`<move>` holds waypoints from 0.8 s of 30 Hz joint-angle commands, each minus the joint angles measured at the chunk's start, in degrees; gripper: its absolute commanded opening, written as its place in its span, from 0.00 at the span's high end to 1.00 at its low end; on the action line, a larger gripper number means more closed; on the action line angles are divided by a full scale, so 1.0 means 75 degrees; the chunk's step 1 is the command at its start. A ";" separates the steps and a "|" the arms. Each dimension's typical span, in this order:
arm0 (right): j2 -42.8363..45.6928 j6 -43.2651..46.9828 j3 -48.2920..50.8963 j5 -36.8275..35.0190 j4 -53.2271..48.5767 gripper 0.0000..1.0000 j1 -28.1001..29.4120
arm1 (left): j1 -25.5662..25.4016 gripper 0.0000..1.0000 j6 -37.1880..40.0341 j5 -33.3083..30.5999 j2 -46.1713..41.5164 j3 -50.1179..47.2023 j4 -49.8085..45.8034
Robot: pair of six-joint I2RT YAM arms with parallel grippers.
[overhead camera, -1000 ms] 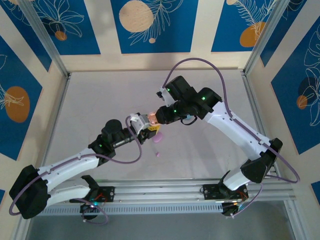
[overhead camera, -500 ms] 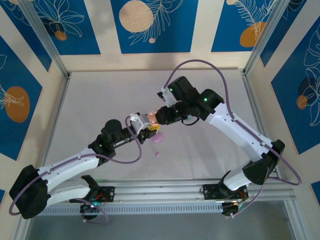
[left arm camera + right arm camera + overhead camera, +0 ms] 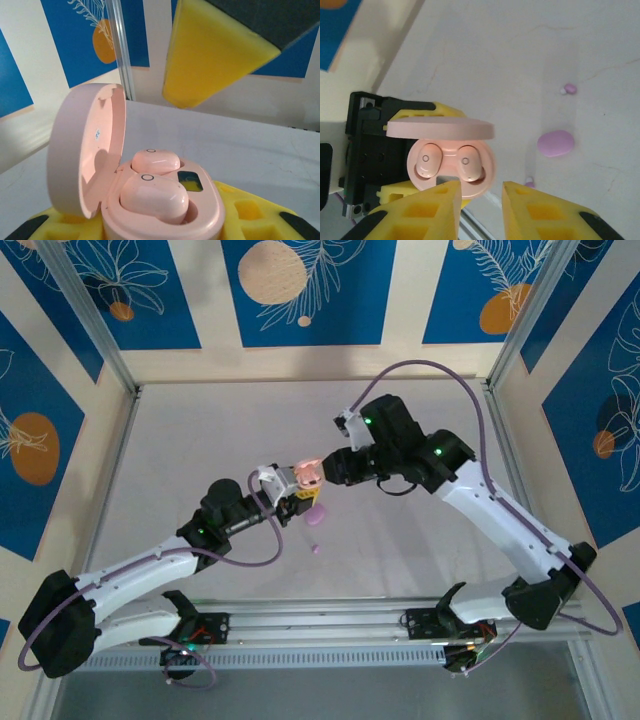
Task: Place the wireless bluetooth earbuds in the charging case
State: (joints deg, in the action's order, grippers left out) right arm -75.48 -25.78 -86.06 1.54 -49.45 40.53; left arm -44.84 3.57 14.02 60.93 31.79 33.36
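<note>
My left gripper [image 3: 290, 496] is shut on the base of a pink charging case [image 3: 165, 210], whose lid [image 3: 85, 150] stands open. Two pink wireless bluetooth earbuds [image 3: 156, 162] [image 3: 152, 196] lie in its wells. The nearer one sits a little raised. The right wrist view shows the same case [image 3: 451, 165] with both buds [image 3: 426, 160] [image 3: 466, 162] just beyond my right gripper [image 3: 480, 210]. That gripper is open with nothing between its yellow fingers [image 3: 420, 212]. In the top view my right gripper [image 3: 320, 472] hovers right beside the held case [image 3: 303, 476].
A closed purple case [image 3: 555, 143] lies on the table below the grippers, also seen as the purple case [image 3: 315, 517] from above. Two small purple earbuds [image 3: 569, 89] [image 3: 529, 182] lie loose near it. The grey table [image 3: 180, 440] spreads wide around them.
The right arm has drawn back to the right, its gripper now slightly off the pink case. The left arm has held still with the case.
</note>
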 commanded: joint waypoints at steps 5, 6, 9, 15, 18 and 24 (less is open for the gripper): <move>0.0397 -0.1831 0.0725 0.2513 0.1821 0.58 -0.1260 | -0.0103 0.77 -0.0221 0.0883 -0.0004 0.0217 0.0649; 0.0333 -0.2005 0.0711 0.2777 0.1962 0.56 -0.1337 | -0.0114 0.77 -0.0239 0.0947 0.0018 0.0251 0.0611; 0.0028 -0.2199 0.0543 0.3253 0.2117 0.53 -0.1373 | -0.0131 0.76 -0.0254 0.1025 0.0056 0.0349 0.0533; -0.0634 -0.2057 0.0142 0.3835 0.1747 0.52 -0.1319 | -0.0154 0.77 -0.0409 0.0816 0.0068 0.0367 0.0733; -0.0803 -0.1819 0.0081 0.4067 0.1523 0.52 -0.1234 | -0.0162 0.76 -0.0546 0.0704 0.0102 0.0367 0.0868; -0.0766 -0.1281 0.0176 0.4376 0.1028 0.53 -0.1183 | -0.0154 0.76 -0.0584 0.0534 0.0127 0.0390 0.1021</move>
State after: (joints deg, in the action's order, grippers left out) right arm -81.97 -37.93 -83.57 30.72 -38.48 31.40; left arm -45.30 0.14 18.98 61.60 32.67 37.67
